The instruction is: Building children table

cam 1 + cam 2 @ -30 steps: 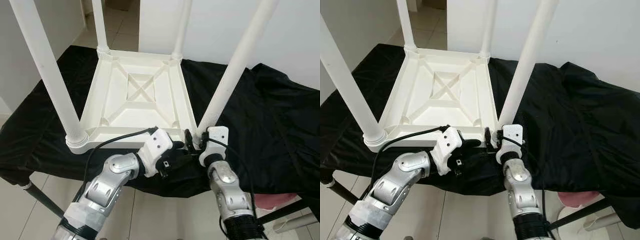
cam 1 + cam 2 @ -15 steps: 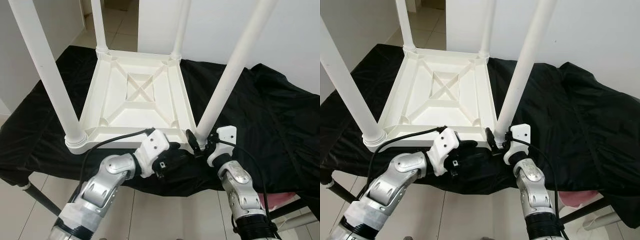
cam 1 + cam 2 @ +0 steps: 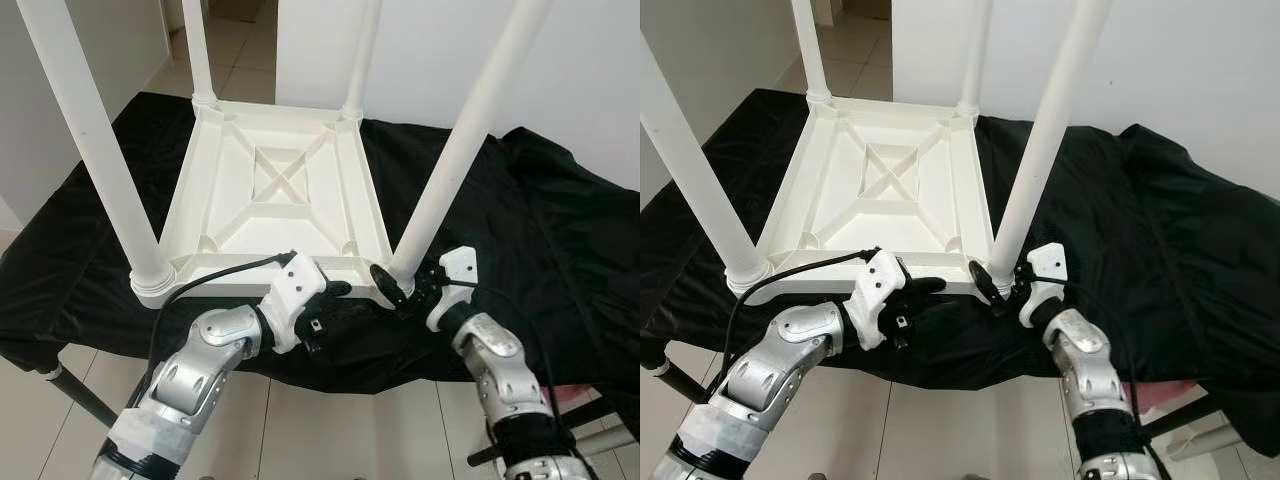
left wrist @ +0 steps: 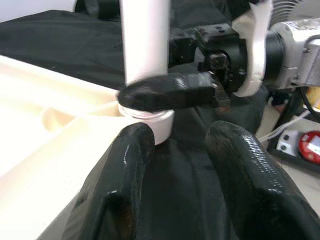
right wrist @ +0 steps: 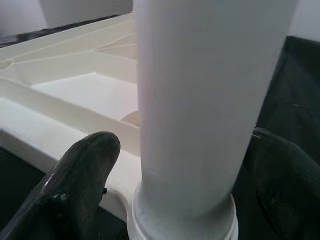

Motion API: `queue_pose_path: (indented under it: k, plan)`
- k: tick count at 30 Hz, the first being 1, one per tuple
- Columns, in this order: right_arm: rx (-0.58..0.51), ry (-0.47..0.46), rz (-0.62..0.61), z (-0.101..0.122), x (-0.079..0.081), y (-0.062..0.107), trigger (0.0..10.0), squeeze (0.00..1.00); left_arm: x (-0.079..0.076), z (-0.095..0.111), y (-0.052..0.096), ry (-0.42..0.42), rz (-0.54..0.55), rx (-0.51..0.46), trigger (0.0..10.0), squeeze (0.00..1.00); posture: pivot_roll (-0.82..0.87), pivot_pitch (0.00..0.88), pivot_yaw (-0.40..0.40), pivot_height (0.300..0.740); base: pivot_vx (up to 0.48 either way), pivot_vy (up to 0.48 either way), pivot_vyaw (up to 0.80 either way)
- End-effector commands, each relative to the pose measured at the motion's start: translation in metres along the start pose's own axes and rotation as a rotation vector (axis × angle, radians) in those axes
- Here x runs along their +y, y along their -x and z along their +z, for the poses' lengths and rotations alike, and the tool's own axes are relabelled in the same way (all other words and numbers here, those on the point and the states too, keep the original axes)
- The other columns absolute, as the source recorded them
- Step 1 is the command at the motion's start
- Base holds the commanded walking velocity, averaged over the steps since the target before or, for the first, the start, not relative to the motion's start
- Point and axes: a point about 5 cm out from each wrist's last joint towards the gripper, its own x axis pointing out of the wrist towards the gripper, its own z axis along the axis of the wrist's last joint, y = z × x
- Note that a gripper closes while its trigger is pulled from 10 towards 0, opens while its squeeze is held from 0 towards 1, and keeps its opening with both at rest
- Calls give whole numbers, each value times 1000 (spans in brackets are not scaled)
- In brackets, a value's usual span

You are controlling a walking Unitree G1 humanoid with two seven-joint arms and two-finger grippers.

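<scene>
A white plastic children's table (image 3: 270,190) lies upside down on a black cloth, its four legs pointing up. The near right leg (image 3: 450,160) stands in its corner socket. My right gripper (image 3: 405,285) is open at that leg's base, one finger on each side; the right wrist view shows the leg (image 5: 200,100) between the fingers (image 5: 75,190). My left gripper (image 3: 335,292) is open and holds nothing. It hovers over the cloth by the table's near rim and points at the same corner, with its fingers (image 4: 125,170) apart in the left wrist view.
The black cloth (image 3: 560,230) covers a low stand whose near edge is right under my arms. A dark metal stand leg (image 3: 80,395) shows at lower left over tiled floor. A white wall rises behind. Something pink (image 3: 575,398) lies at lower right.
My right arm has swung out to the right, and its gripper now reaches the leg's base from the right side. The left gripper slid slightly left along the rim.
</scene>
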Motion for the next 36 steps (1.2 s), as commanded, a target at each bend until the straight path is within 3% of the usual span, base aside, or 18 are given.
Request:
queue_pose_path:
  k: [1,9,10,11,12,27,28,29,30,36]
  plan:
    - [20,1,49,-3,-1,-2,10000,0,-7,3,-5,0,-73,10,10000,0,-9,0,-71,740,0,0,0]
    - [48,23,109,-2,-2,-19,10000,0,-11,6,-9,4,-88,26,10000,0,-10,0,-72,740,0,0,0]
    - [57,38,127,-3,-3,-22,3961,0,-11,8,-10,7,-86,26,10000,0,1,0,-81,740,0,0,0]
    - [57,38,127,-3,-3,-22,3961,0,-11,8,-10,7,-86,26,10000,0,1,0,-81,740,0,0,0]
    - [65,48,133,-4,-5,-22,0,0,-10,9,-11,3,-81,24,10000,0,1,0,-81,740,0,0,0]
    - [84,26,137,-15,-10,-11,0,0,-11,11,-11,6,-64,17,10000,0,7,0,-93,740,0,0,0]
    - [75,16,121,-15,-10,-10,6549,0,-12,11,-12,8,-64,15,10000,0,3,0,-92,740,0,0,0]
    - [75,16,121,-15,-10,-10,6549,0,-12,11,-12,8,-64,15,10000,0,3,0,-92,740,0,0,0]
    - [62,11,81,-15,-9,-9,10000,0,-11,11,-13,7,-62,9,10000,0,-2,0,-94,740,0,0,0]
    - [63,-20,-110,-17,-4,-8,10000,0,-11,11,-14,6,-55,1,10000,0,-7,0,-95,740,0,0,0]
